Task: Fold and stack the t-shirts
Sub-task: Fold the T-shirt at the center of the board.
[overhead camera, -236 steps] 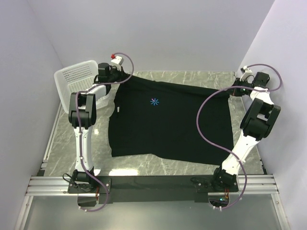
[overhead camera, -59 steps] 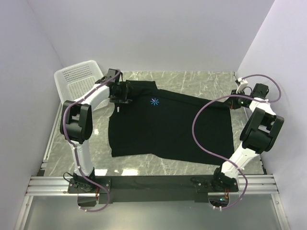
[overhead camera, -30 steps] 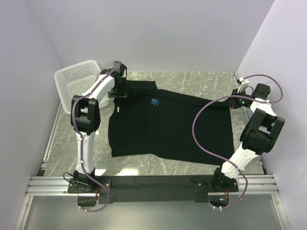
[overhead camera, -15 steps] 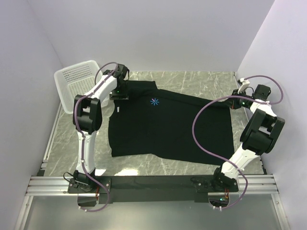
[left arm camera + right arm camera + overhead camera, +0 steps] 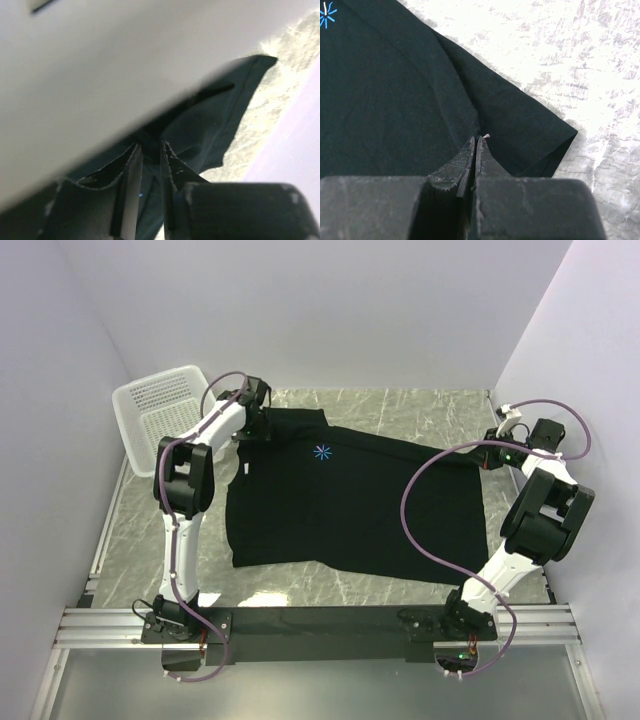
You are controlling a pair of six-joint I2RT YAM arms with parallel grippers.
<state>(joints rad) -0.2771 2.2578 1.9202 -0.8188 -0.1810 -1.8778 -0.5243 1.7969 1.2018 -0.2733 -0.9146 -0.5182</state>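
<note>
Item: t-shirt [image 5: 350,500], black, blue star print [image 5: 322,451] on chest. Lay spread, print up, across middle of table [image 5: 400,405], unfolded; none stacked.

Left gripper [image 5: 150,150]: sat at shirt's 11 o'clock corner, low on the cloth. Had shifted there from a spot farther from the print within the last eight seconds; jaws had narrowed from wide apart to a slim gap with dark cloth bunched between the tips. Firm hold or not: could not tell.

Right gripper [image 5: 475,142]: stayed clenched on sleeve cloth at shirt's 3 o'clock edge, now still.

Basket [image 5: 160,405]: white mesh, at table's 10 o'clock, apart from shirt.

Judged: both far corners about to be held, readying a first fold toward 6 o'clock; folding itself not yet begun.
</note>
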